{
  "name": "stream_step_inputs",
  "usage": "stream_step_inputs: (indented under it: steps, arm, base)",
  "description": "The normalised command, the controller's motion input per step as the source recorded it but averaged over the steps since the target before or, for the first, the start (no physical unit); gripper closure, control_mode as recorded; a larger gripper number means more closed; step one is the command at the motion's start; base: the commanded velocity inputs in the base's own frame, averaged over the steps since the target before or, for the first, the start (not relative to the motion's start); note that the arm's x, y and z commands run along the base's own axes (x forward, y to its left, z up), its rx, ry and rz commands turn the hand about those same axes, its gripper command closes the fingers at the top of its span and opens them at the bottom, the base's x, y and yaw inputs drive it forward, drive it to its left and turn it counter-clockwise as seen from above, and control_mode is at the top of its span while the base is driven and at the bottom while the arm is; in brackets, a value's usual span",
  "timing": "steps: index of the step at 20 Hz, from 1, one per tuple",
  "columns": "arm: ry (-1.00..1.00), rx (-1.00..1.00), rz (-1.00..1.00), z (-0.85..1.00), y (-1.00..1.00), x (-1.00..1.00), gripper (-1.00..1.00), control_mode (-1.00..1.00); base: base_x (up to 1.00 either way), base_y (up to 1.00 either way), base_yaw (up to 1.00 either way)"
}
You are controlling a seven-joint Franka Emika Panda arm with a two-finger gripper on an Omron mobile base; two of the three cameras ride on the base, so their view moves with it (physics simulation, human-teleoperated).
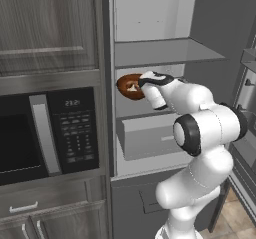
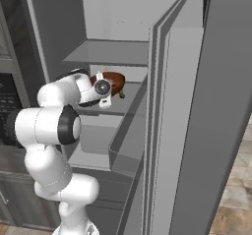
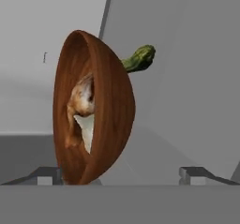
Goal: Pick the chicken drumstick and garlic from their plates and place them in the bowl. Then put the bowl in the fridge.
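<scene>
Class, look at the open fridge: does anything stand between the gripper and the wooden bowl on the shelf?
Nothing visible does. The gripper is open right at the bowl, which sits on the fridge shelf holding the chicken drumstick and garlic. A green vegetable lies behind the bowl, not between them.

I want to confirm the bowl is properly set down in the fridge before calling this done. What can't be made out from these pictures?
- Bowl base, left base view: the arm's wrist covers where it meets the shelf.
- Same contact, right base view: the gripper blocks it.
- Garlic, hand view: a pale sliver beside the chicken drumstick; the bowl wall hides the rest.
- Green item behind the bowl: mostly hidden, unidentifiable.
</scene>
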Motion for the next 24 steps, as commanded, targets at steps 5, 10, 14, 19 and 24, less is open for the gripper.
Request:
stream_step_inputs:
  steps: [5,10,14,19,24]
  arm:
    - [0.01,-0.04,0.00,0.32,-0.04,-0.53,-1.00,-1.00]
    - [0.09,-0.07,0.00,0.43,-0.06,-0.59,-1.00,-1.00]
    - [0.14,-0.08,0.00,0.48,-0.07,-0.65,-1.00,-1.00]
    - [0.22,-0.14,0.07,0.69,0.00,-0.49,-1.00,-1.00]
    - [0.19,-0.18,0.18,0.73,0.00,-0.51,-1.00,-1.00]
  base:
    - [0.00,0.00,0.00]
    - [0.00,0.00,0.00]
    - [0.00,0.00,0.00]
    - [0.00,0.00,0.00]
    - [0.00,0.00,0.00]
